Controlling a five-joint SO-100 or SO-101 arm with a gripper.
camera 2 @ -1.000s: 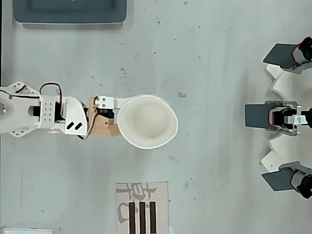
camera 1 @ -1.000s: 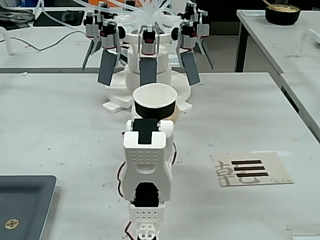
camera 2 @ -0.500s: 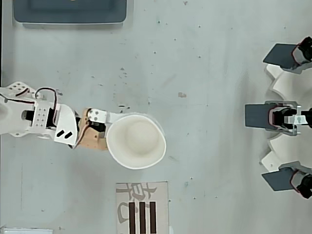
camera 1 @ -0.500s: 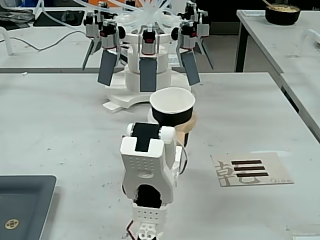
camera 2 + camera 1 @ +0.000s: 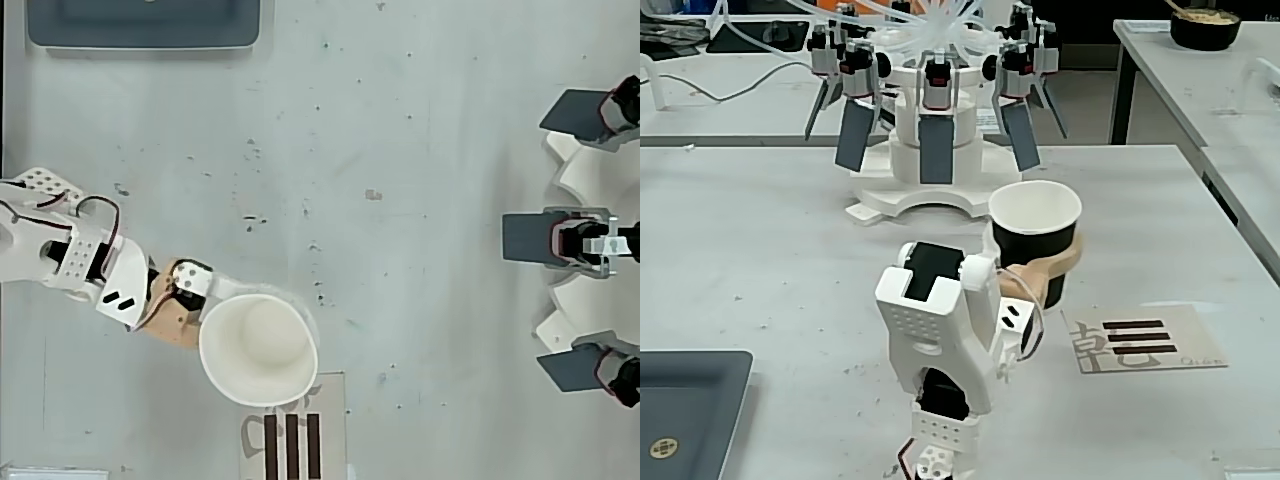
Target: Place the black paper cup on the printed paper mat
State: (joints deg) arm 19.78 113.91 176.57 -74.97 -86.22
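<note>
Fingers (image 5: 1055, 268) are pinching the cup (image 5: 1035, 240), carrying it toward the mat (image 5: 1145, 338) near the tabletop's (image 5: 760, 250) edge. Next: shifting over the mat, lowering, releasing.

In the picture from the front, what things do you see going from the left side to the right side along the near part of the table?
Dark grey tray → robot arm → black paper cup, held in the gripper → printed paper mat.

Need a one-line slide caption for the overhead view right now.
Gripper holds the black cup upright, beside the printed mat.
</note>
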